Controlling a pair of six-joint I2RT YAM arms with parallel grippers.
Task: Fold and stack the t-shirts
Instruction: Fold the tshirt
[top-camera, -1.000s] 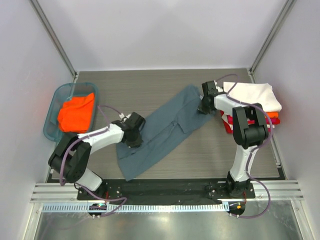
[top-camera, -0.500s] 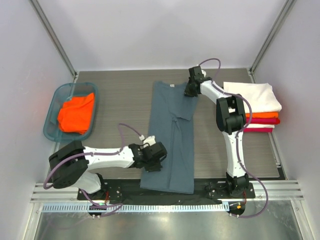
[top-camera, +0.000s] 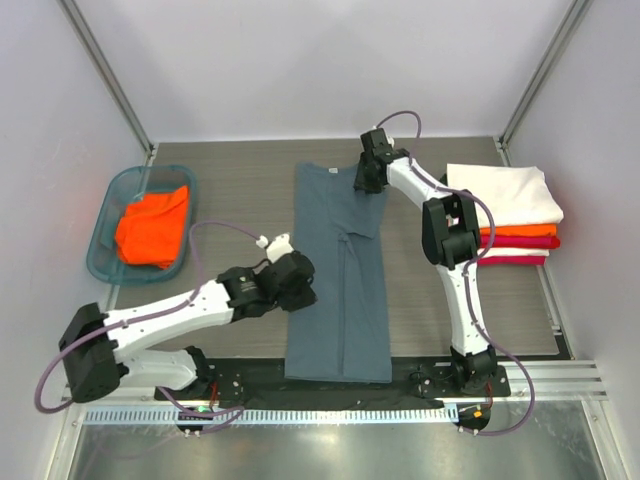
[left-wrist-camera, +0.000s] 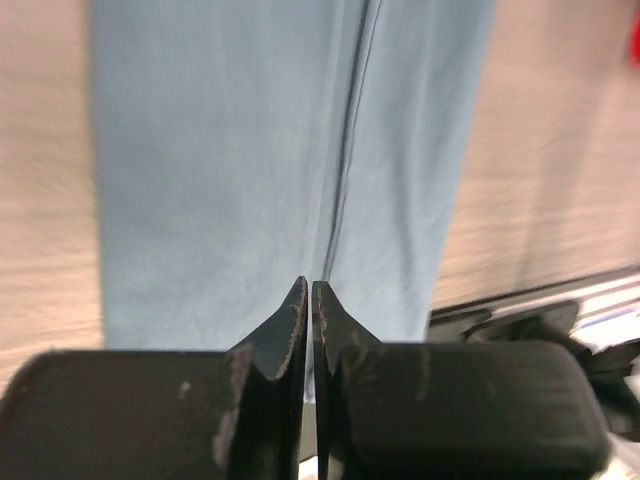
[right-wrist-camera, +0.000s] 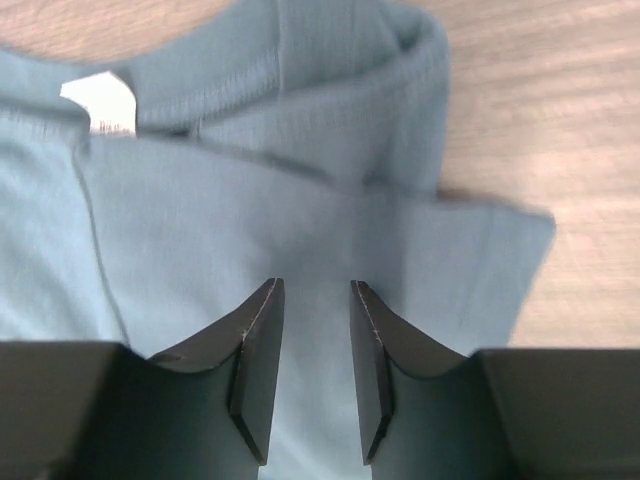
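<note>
Blue-grey t-shirt (top-camera: 338, 270) flat | teal basket (top-camera: 118, 190) holds orange t-shirt (top-camera: 152, 228) | left tool (left-wrist-camera: 309, 292) pressed together, seemingly empty | right tool (right-wrist-camera: 314, 292) spread

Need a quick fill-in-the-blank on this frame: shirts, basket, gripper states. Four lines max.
1. The orange t-shirt on the left lies in the teal ____.
2. The top shirt of the folded stack by the right arm is ____.
3. The left gripper, over the blue-grey t-shirt, is ____.
4. The right gripper, near the white neck label, is ____.
Missing words: basket; white; shut; open.
</note>
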